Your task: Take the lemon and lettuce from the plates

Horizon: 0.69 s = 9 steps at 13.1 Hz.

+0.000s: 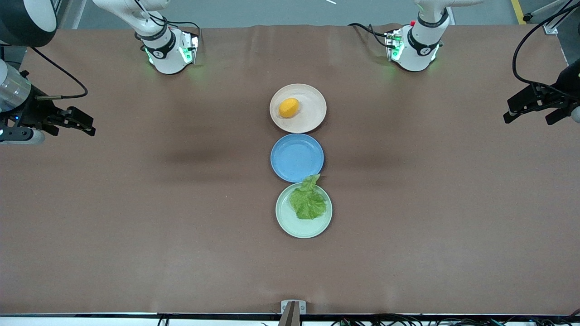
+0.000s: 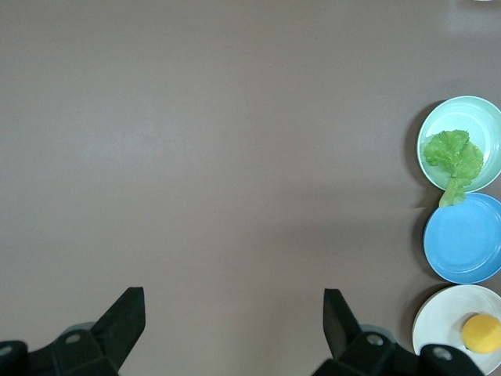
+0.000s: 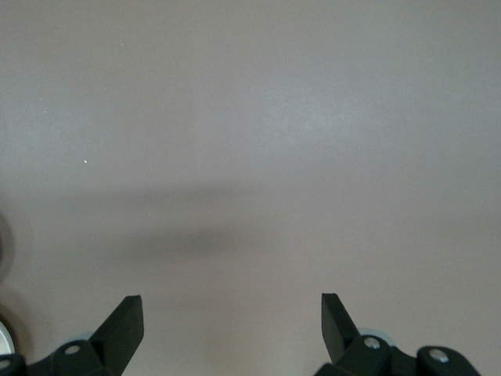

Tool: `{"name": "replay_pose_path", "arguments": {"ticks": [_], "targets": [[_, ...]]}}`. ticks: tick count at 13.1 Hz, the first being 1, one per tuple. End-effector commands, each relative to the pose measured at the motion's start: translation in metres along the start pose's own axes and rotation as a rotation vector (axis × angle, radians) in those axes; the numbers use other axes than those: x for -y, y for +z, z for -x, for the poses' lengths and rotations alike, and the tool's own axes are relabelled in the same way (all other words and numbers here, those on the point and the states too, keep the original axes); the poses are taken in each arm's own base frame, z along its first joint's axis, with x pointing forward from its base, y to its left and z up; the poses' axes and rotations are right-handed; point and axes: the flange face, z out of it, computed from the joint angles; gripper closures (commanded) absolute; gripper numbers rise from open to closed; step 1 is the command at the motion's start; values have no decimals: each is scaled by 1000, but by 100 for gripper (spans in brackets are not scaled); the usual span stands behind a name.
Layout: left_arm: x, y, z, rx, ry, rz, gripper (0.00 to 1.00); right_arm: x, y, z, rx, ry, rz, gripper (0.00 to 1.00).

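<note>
Lemon [image 1: 288,107] sits on the beige-pink plate [image 1: 312,113], the plate farthest from the front camera in a row of three at the tabletop [image 1: 136,217] centre. Blue plate [image 1: 297,156] is in the middle, bare, just beside both others. Lettuce [image 1: 308,201] lies on the mint green plate [image 1: 290,222], nearest the camera, its stem end poking over the rim onto the blue plate's edge. Left pincer [image 1: 534,110] hangs over the left arm's end of the tabletop, fingers spread wide, holding nothing, well apart from all three plates. Right pincer [image 1: 78,122] hangs over the right arm's end, fingers also spread apart and empty, equally well away from lemon and lettuce. Both arms wait.
</note>
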Motion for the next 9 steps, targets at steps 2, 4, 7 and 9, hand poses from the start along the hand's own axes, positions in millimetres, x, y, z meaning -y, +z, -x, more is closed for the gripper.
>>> {"name": "replay_pose_path", "arguments": {"ticks": [2,4,7,9], "targets": [[-11,8,-5,21,20,-5,0,-1,-5,9,-10,-9,1,0],[-42,39,-15,77,18,18,0,-1,-5,9,-8,-9,1,0],[-97,86,-25,158,-40,38,0,-1,-4,9,-7,-9,1,0],[-137,121,-30,188,-71,33,0,-1,-5,9,-8,-9,1,0]]}}
